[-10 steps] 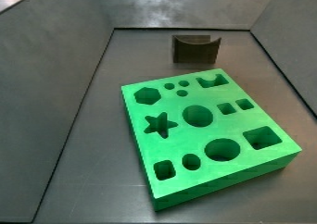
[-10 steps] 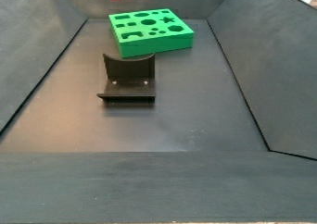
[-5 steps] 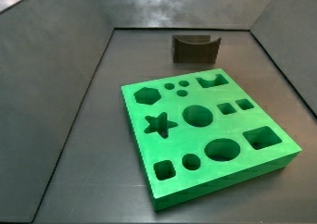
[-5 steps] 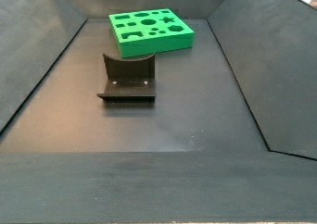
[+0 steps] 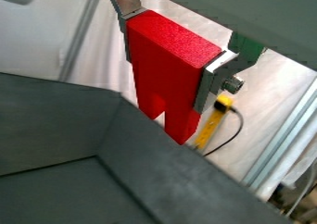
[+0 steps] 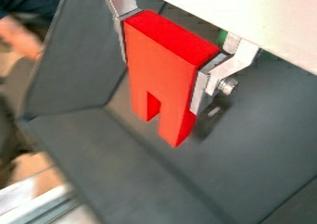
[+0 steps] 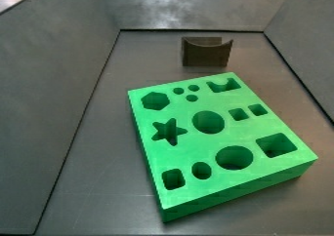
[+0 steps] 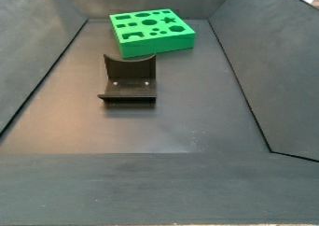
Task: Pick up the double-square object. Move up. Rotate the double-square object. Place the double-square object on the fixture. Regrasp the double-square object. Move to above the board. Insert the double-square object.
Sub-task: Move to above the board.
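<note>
Above both side views, tool (image 5: pixel 173 54) now clamps double-square object (image 5: pixel 168 70).

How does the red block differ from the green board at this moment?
The red block is narrow with one notch; the green board is a broad slab with many shaped holes. The block is clamped in the gripper, out of both side views; the board lies on the floor. Both are bright plastic.

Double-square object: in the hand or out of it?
In the hand. Both wrist views show the double-square object clamped between the silver fingers of the hand, which is outside both side views.
</note>
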